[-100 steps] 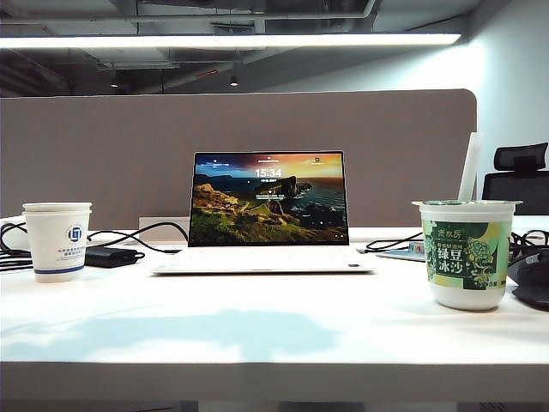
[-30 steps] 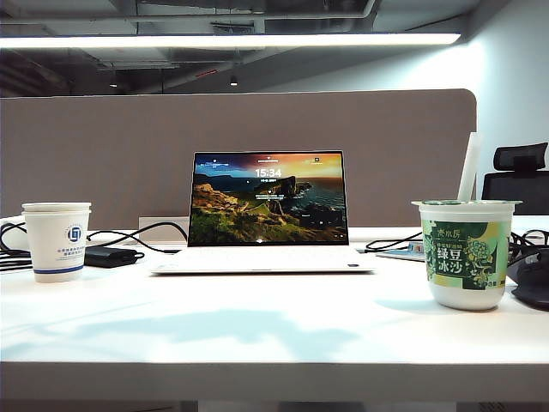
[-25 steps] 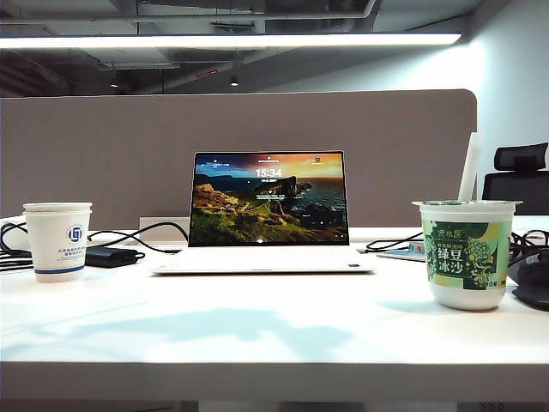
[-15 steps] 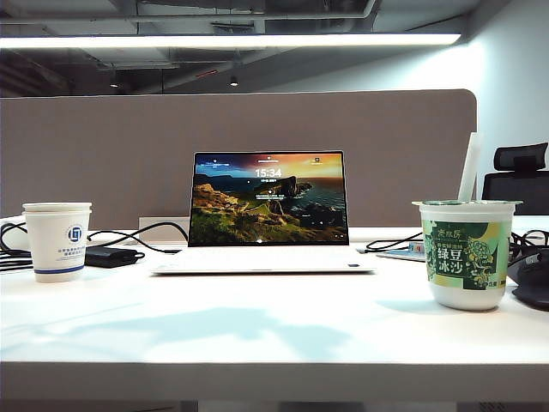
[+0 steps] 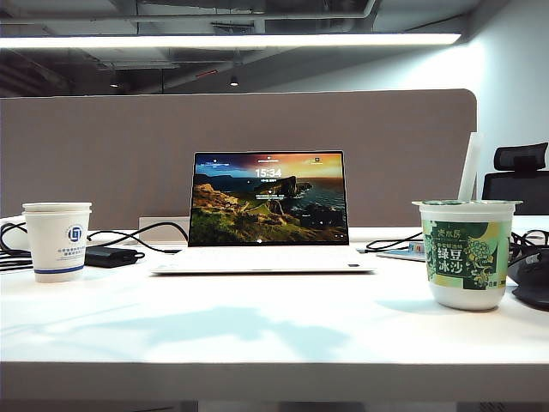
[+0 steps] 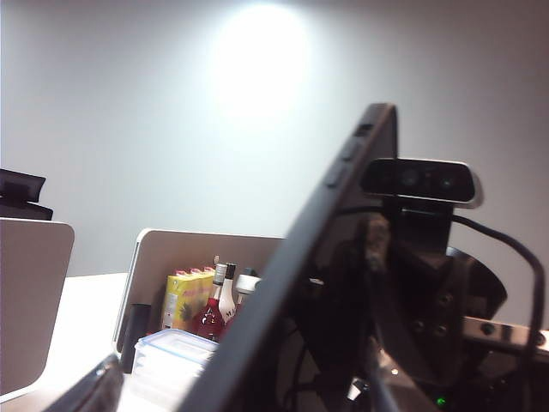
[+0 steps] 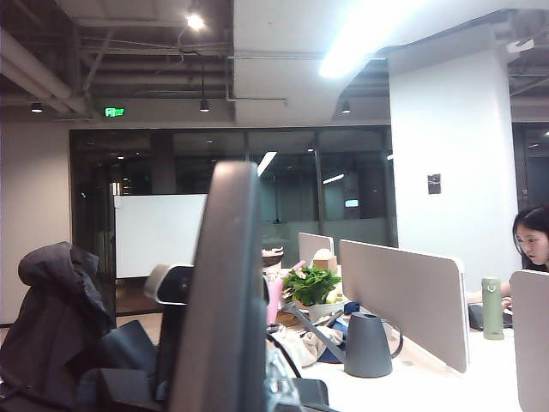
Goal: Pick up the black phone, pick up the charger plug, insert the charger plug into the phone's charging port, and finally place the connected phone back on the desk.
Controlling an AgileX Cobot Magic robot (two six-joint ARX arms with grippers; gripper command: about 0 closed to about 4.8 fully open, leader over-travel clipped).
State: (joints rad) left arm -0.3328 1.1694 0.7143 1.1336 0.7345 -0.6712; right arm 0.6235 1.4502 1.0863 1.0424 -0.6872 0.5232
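Neither arm nor the black phone shows in the exterior view, only the white desk point(image 5: 274, 335). In the left wrist view the black phone point(image 6: 317, 249) rises edge-on and slanted in front of my left gripper point(image 6: 240, 390), which is still closing, with one dark finger point(image 6: 96, 390) beside it. Behind the phone's edge my right gripper point(image 6: 375, 266) is shut on the phone under that arm's camera. In the right wrist view the phone point(image 7: 225, 292) fills the middle, held in my right gripper point(image 7: 262, 395). The charging port is hidden.
On the desk stand an open laptop point(image 5: 268, 210), a paper cup point(image 5: 57, 242) at the left, a green-labelled cup point(image 5: 467, 254) at the right, and a power brick point(image 5: 110, 256) with cables. The left wrist view shows a plastic box point(image 6: 176, 356) and bottles point(image 6: 214, 309).
The faint shadows on the desk shift a little. Nothing on the desk has moved, and no arm has come into the exterior view.
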